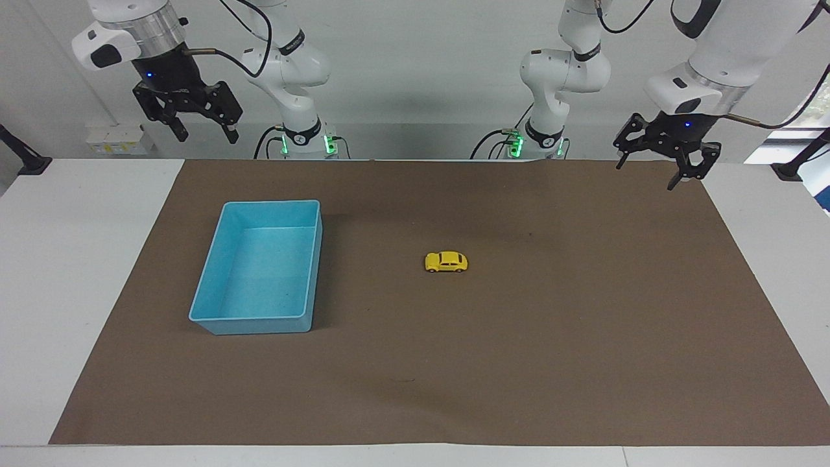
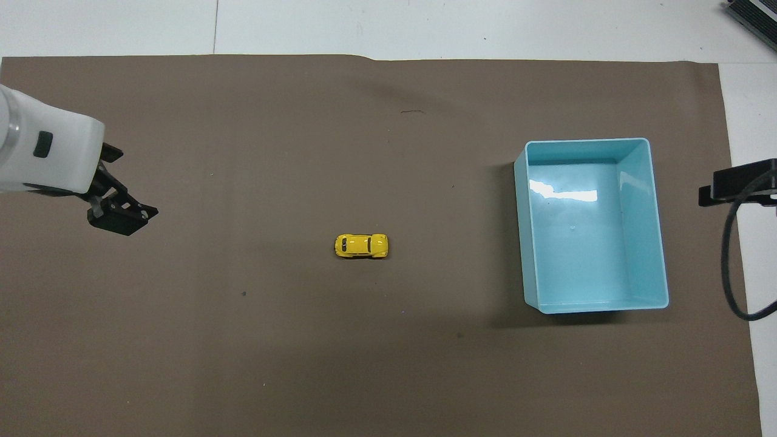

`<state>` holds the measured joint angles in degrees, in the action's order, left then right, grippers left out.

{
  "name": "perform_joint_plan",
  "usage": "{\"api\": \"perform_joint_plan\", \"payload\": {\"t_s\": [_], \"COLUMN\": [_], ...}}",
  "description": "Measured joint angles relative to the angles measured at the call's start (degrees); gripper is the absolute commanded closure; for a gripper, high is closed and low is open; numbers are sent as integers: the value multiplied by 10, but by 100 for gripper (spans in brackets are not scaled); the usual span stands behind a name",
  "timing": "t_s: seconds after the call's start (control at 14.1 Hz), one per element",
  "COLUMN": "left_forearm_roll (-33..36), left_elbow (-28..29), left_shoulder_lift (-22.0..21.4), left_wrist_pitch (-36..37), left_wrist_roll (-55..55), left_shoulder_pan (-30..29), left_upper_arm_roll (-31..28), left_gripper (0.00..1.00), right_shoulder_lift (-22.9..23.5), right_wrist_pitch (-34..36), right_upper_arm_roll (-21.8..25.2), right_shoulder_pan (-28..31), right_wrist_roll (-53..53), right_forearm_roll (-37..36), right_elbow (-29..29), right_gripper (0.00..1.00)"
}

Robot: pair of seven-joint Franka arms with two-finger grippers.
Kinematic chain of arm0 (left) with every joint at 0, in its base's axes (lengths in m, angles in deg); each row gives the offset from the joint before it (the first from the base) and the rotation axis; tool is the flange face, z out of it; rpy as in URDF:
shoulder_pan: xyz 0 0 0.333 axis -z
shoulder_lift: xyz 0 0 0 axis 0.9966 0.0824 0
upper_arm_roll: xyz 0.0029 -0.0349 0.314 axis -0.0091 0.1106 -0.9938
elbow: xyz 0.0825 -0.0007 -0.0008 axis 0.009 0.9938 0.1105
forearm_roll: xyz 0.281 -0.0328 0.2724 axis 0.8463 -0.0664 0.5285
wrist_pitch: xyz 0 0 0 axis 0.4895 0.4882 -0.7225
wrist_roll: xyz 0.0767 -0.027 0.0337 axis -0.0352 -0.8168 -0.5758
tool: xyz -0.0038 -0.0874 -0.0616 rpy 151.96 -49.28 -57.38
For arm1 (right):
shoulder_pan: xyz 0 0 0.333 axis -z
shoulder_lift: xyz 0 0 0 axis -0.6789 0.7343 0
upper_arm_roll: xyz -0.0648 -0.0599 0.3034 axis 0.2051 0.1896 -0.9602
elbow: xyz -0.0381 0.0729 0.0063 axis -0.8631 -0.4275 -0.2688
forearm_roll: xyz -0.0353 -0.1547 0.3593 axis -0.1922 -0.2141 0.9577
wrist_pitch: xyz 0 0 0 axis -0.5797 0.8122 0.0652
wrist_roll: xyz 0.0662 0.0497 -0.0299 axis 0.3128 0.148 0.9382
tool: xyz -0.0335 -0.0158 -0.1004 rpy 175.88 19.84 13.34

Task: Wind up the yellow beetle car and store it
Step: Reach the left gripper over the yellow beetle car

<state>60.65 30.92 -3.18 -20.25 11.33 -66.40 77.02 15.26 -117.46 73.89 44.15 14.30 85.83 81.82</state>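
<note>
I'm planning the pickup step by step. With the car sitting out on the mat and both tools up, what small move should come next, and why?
Probably carry the left tool over the car and start down. It is open, raised over the mat's edge at its own end, and nothing stands between. The right tool, also open, waits high up near the bin.

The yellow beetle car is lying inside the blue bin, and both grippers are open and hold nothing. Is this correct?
Not quite. The yellow beetle car sits on the brown mat, beside the blue bin, which is empty, as the overhead view shows. The left gripper and right gripper are indeed open and hold nothing.
</note>
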Motion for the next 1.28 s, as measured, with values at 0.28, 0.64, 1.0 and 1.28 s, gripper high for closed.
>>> {"api": "perform_joint_plan", "payload": {"t_s": [0.28, 0.64, 1.0, 1.28], "left_forearm_roll": [-37, -70, -97, -97], "left_elbow": [38, 89, 128, 189], "left_shoulder_lift": [14, 36, 83, 99], "left_wrist_pitch": [-71, -152, -243, -336], "left_wrist_roll": [66, 129, 173, 173], "left_shoulder_pan": [27, 67, 116, 166], "left_upper_arm_roll": [2, 3, 4, 4], "left_gripper": [0, 0, 0, 0], "right_shoulder_lift": [0, 0, 0, 0], "right_wrist_pitch": [0, 0, 0, 0], "right_upper_arm_roll": [0, 1, 1, 1], "right_shoulder_pan": [1, 1, 4, 4], "right_wrist_roll": [0, 0, 0, 0], "right_forearm_roll": [0, 0, 0, 0], "right_elbow": [0, 0, 0, 0], "right_gripper": [0, 0, 0, 0]}}
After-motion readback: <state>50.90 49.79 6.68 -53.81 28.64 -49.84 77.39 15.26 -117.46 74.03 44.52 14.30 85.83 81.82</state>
